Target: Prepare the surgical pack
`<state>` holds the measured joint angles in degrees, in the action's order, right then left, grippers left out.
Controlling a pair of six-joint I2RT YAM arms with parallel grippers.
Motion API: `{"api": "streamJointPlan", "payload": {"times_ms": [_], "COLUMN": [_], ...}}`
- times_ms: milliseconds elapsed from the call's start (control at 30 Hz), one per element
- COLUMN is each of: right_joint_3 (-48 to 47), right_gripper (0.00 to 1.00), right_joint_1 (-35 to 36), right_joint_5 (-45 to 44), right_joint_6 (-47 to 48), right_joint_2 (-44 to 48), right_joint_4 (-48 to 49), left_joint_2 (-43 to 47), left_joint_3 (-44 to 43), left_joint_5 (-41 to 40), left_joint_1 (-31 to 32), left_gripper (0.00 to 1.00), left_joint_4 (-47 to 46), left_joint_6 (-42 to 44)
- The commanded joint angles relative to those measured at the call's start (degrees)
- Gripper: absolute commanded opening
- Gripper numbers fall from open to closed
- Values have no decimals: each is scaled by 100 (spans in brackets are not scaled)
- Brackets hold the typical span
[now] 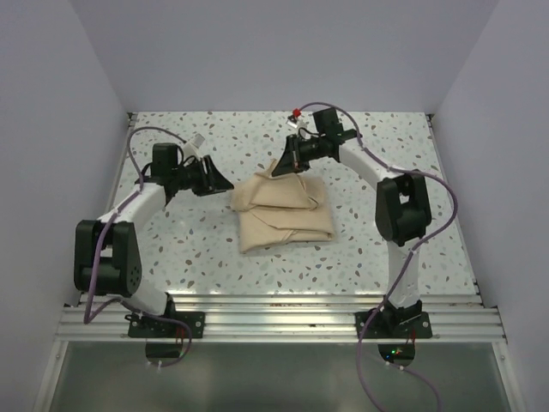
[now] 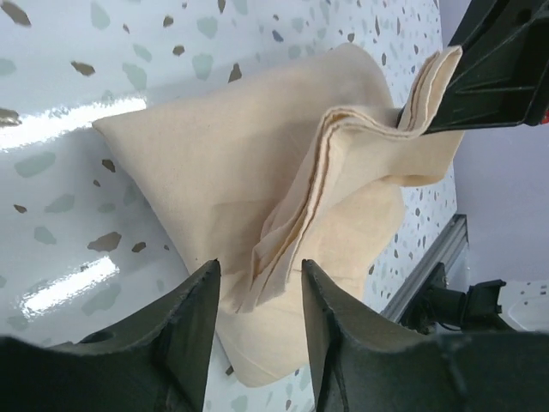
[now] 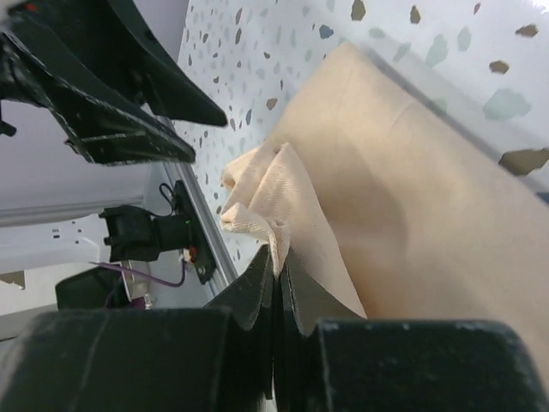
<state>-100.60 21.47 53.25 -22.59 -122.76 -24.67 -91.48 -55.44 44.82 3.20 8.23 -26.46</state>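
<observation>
The wrap sheet [image 1: 283, 215] is lying as a folded tan bundle in the middle of the speckled table [image 1: 403, 146]. In the top view its long axis is running roughly from 9 o'clock to 3 o'clock, with a slight tilt. The right gripper [image 3: 276, 264] is pinching a bunched corner of the sheet at the bundle's 12 o'clock edge, with its jaws pressed together on the fabric, and is holding that corner up in a small peak above the flat layers. The left gripper [image 2: 257, 279] is hovering just off the bundle's 10 o'clock corner and pointing toward 3 o'clock. Its jaws are standing partway apart and clamping nothing, and in its wrist view a loose folded edge of the sheet is lying just ahead of the gap between its fingers, running on toward the right gripper's pinch. No metal tray or gauze is showing in any view; whether they are sitting inside the folds cannot be told. The step in hand is probably laying or tightening the far flap of the pack. If so, the raised corner is facing a pull toward 6 o'clock, across the bundle's short axis. The right arm is the one gripping the sheet and sitting directly over that edge. The left arm is the nearer one to the 9 o'clock end, where it is well placed to steady or catch the loose edge.
</observation>
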Motion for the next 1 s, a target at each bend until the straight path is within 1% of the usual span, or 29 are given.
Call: {"api": "streamJointPlan", "payload": {"times_ms": [0, 67, 100, 167, 200, 233, 300, 433, 533, 700, 767, 967], "right_joint_3": [101, 189, 294, 426, 444, 462, 549, 874, 1138, 1630, 1797, 2499], "right_gripper": [0, 0, 0, 0, 0, 0, 0, 0, 0, 0, 0, 0], "right_joint_1": [15, 32, 41, 67, 94, 111, 155, 392, 629, 928, 981, 981], "right_joint_5": [-149, -192, -201, -210, -202, -219, -280, -316, -456, -623, -781, -984], "right_joint_6": [193, 202, 202, 281, 377, 439, 536, 633, 712, 703, 835, 1002], "right_joint_2": [867, 999, 1095, 1280, 1316, 1386, 1456, 1737, 1931, 2273, 2361, 2748], "right_joint_4": [-573, -680, -732, -890, -1004, -1144, -1452, -1708, -1919, -2094, -2296, -2420], "left_joint_2": [744, 973, 1148, 1238, 1282, 1291, 1291, 1282, 1247, 791, 720, 456], "left_joint_3": [-153, 85, 364, 647, 927, 1060, 1298, 1308, 1255, 1044, 1000, 860], "left_joint_5": [-342, -298, -333, -325, -298, -229, -184, -412, -500, -465, -483, -483], "left_joint_1": [-13, 48, 110, 268, 303, 321, 321, 321, 330, 321, 321, 321], "left_gripper": [45, 40, 32, 24, 16, 13, 10, 7, 7, 5, 5, 5], "left_joint_4": [556, 531, 539, 531, 513, 470, 521, 969, 1031, 1163, 1172, 1164], "left_joint_6": [352, 256, 229, 124, 71, 36, 0, 246, 264, 255, 264, 290]}}
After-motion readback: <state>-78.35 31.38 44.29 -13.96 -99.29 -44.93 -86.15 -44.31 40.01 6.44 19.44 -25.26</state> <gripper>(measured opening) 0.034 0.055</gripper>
